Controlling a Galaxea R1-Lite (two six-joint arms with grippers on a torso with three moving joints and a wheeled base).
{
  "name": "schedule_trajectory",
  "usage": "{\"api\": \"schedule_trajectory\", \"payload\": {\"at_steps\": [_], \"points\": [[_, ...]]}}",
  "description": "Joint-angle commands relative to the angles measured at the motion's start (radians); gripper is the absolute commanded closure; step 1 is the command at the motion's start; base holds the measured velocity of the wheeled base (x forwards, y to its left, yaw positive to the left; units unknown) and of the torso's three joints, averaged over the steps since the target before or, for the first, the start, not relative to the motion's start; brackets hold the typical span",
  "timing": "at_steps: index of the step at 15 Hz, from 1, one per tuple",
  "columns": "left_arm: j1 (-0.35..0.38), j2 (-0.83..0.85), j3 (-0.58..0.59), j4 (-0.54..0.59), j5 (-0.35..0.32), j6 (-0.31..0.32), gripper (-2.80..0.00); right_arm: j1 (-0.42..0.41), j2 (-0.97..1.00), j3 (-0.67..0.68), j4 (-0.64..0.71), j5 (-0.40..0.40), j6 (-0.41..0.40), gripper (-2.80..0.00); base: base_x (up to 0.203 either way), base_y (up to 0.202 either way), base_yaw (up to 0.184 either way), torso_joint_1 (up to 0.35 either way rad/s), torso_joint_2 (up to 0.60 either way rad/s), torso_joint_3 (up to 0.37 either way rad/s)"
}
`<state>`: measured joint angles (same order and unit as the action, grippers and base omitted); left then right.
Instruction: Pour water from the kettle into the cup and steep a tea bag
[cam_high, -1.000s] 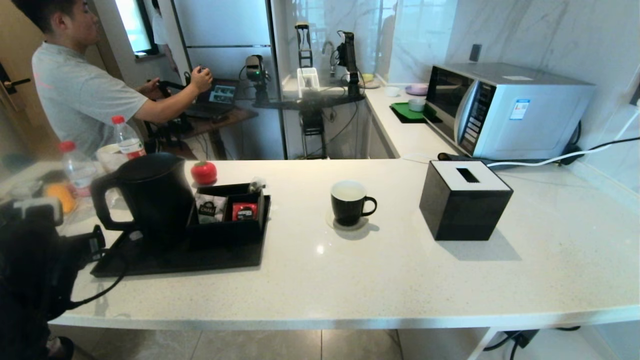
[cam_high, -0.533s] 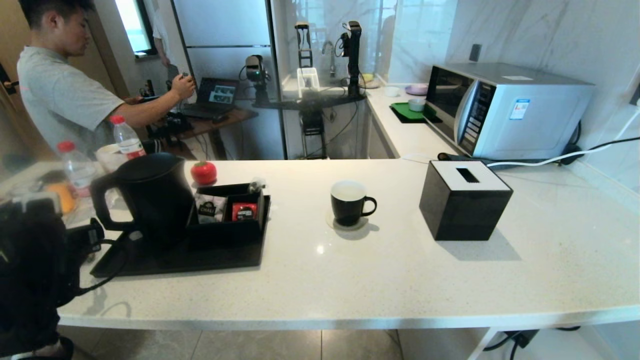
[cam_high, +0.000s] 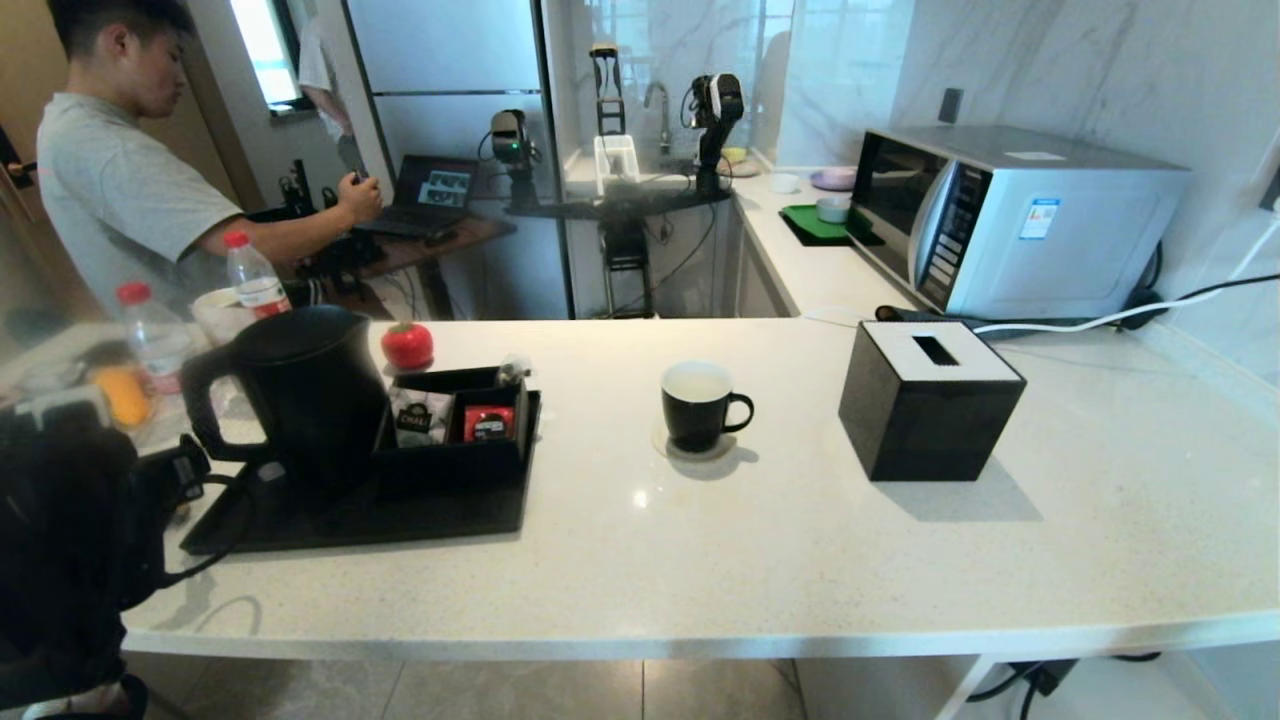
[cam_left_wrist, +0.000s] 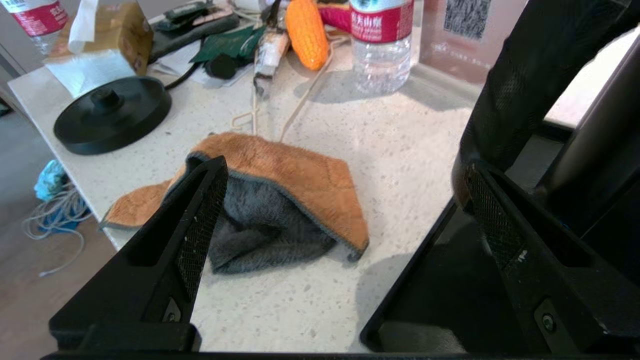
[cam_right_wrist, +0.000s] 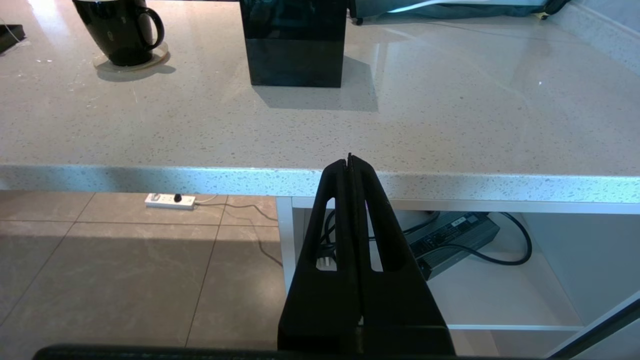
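left gripper (cam_left_wrist: 345, 200) nearer kettle (cam_high: 300, 395) handle (fingers spread)

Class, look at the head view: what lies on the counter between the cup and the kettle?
The black compartment box holding sachets stands between the kettle and the cup, then bare counter.

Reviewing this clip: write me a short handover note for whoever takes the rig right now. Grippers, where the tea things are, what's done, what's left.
Left gripper: open, empty, beside the kettle handle at the counter's left end.
Right gripper: shut, empty, parked below the counter edge.
Kettle upright on the black tray, lid on.
Cup stands on a coaster mid-counter; whether it holds water cannot be told.
Tea bag: not identifiable; the tray's box holds sachets.
Done: nothing visible.
Left: grasp kettle, pour, steep tea bag.
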<state>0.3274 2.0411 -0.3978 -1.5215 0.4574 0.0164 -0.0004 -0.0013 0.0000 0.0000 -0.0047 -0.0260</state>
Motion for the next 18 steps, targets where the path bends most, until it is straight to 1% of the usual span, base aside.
{"api": "schedule_trajectory", "payload": {"at_steps": [1,3,6,12,16,18], "points": [[-0.002,0.003,-0.022,-0.048,0.003,-0.002,-2.80,0.000,0.001,0.000,0.000,0.000,-0.001,0.00,0.000,0.000,0.000,0.000,0.00,0.000],[-0.001,0.013,-0.052,-0.048,0.003,-0.024,-2.80,-0.001,0.001,0.000,0.000,0.000,-0.001,0.00,0.000,0.000,0.000,0.000,0.00,0.000],[-0.001,0.031,-0.056,-0.048,0.004,-0.047,-2.80,-0.001,0.001,0.000,0.000,0.000,-0.001,0.00,0.000,0.000,0.000,0.000,0.00,0.000],[-0.011,0.060,-0.081,-0.048,0.003,-0.065,-2.80,-0.001,0.001,0.000,0.000,0.000,0.000,0.00,0.000,0.000,0.000,0.000,0.00,0.000],[-0.028,0.034,-0.036,-0.048,0.005,-0.064,-2.80,0.000,0.001,0.000,0.000,0.000,-0.001,0.00,0.000,0.000,0.000,0.000,0.00,0.000],[-0.042,0.010,0.000,-0.048,0.028,-0.063,-2.80,-0.001,0.001,0.000,0.000,0.000,-0.002,0.00,0.000,0.000,0.000,0.000,0.00,0.000]]}}
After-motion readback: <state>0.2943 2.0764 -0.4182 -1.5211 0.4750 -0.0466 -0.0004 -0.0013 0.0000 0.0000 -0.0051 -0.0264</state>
